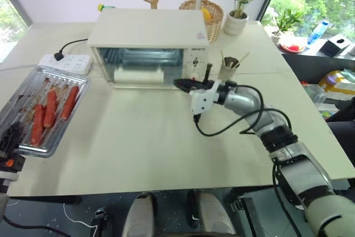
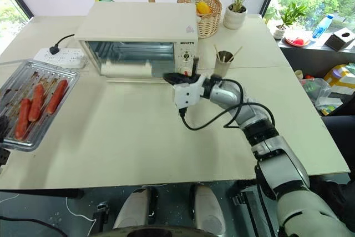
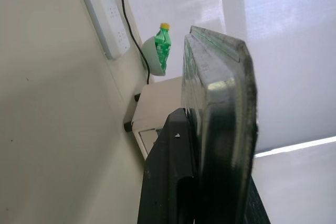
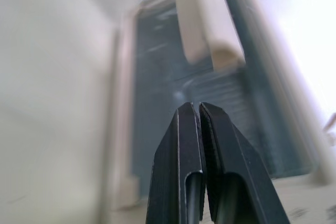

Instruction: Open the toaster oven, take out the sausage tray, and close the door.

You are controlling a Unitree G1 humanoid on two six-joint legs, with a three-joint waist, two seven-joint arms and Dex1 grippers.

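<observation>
Sausage tray was held up over the cream table at its left edge, ribbed metal, three or so reddish sausages lying lengthwise in it. Left gripper was at the tray's near left corner, fingers clamped shut on the tray rim; left wrist view showed the rim edge-on between the black fingers. White power strip lay just behind the tray with a black plug in it. Toaster oven stood mid-table toward the back, cream-white. Its door was partly open, tilted outward, with the bar handle low across the glass. Knob panel was on the oven's right side. Right gripper was held level at the door's lower right corner, fingers closed together with nothing between them, black fingertips pointing at the glass. Cup of sticks stood right of the oven; wicker basket and potted plant behind.
</observation>
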